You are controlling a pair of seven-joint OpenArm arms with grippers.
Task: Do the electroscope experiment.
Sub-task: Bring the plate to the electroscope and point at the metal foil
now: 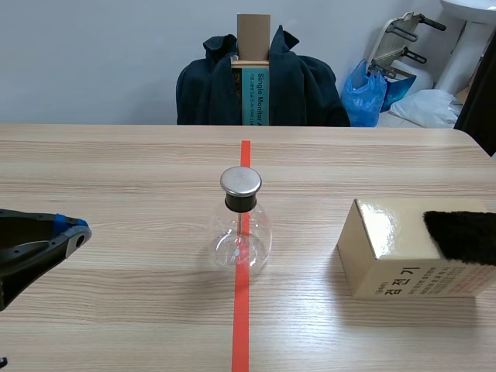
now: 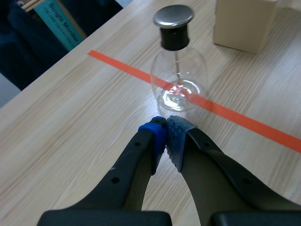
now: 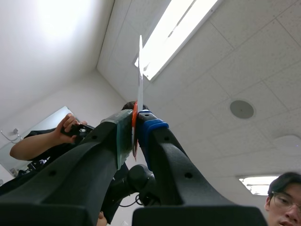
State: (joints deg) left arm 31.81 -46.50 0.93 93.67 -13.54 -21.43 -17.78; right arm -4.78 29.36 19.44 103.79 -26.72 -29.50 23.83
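One wooden table (image 1: 116, 170), glass flask (image 1: 241, 232), dark jacket (image 1: 302, 89), blue bag (image 1: 364, 93) beyond

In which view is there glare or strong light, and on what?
Scene view: glare on the box and the metal cap. Left wrist view: bright reflections in the flask. Right wrist view: a ceiling lamp shines behind the thin sheet held by the right gripper.

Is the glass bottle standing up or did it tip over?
Standing up. The glass bottle rests on its round bottom on the table, silver cap on top.
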